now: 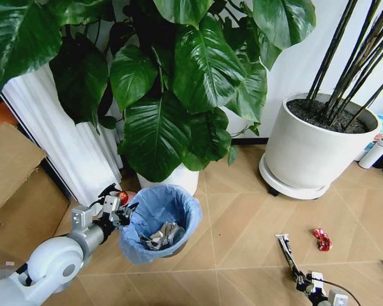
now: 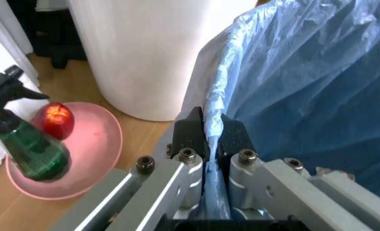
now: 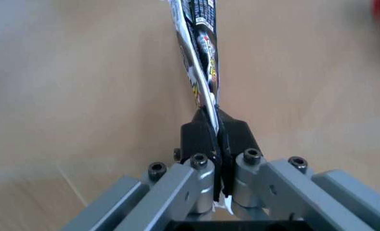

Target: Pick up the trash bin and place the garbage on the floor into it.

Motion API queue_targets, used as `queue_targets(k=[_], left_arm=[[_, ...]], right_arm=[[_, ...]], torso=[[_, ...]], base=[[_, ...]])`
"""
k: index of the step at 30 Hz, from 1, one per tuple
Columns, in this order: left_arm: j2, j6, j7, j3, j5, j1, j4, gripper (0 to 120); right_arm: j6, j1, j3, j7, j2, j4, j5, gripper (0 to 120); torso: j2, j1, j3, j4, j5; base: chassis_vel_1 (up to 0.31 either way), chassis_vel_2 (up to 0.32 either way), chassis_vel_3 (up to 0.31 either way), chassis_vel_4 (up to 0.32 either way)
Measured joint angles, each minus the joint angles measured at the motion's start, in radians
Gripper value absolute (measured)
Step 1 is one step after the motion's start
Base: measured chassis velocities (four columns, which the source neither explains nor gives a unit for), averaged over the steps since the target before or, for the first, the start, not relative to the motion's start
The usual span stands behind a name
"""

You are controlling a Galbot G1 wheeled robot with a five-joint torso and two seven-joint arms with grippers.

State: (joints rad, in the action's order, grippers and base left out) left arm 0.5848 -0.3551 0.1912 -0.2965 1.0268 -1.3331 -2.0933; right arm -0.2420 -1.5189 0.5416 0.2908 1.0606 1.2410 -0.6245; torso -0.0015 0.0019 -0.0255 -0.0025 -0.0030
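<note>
The trash bin [image 1: 158,222], dark with a crinkly light blue bag [image 2: 293,82], stands low at the left with crumpled litter inside. My left gripper [image 1: 122,213] is shut on the bag's rim [image 2: 212,130] at the bin's left side. At the bottom right my right gripper [image 1: 301,278] is shut on the end of a thin stick wrapper [image 1: 285,250], black and silver with white print [image 3: 199,57], its far end pointing away over the chevron wooden floor [image 1: 242,223]. A red crumpled wrapper [image 1: 322,239] lies on the floor to the right of it.
A large-leafed plant in a white pot [image 1: 179,178] stands right behind the bin. A second white pot [image 1: 313,150] on a wheeled base is at the right. A pink plate [image 2: 93,154] with a red apple [image 2: 56,119] and a green spray bottle [image 2: 29,144] sits left of the bin. Cardboard boxes [image 1: 16,185] line the left.
</note>
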Motion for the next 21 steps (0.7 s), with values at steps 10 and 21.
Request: queue_targets(k=[10,21], left_arm=[[-0.035,0.000,0.000,0.033,0.014,0.009,0.000,0],[-0.068,0.034,-0.073,0.071,0.036,0.042,0.012,0]], right_arm=[[-0.215,0.016,-0.034,0.474,-0.146,0.267,-0.099,0],[-0.171,0.275,-0.297,0.662,-0.251,0.478,-0.328,0]], torso=[[0.000,0.000,0.000,0.0001,0.0005],[0.000,0.000,0.000,0.0004,0.0003]], base=[[0.000,0.000,0.000,0.000],[0.000,0.000,0.000,0.000]])
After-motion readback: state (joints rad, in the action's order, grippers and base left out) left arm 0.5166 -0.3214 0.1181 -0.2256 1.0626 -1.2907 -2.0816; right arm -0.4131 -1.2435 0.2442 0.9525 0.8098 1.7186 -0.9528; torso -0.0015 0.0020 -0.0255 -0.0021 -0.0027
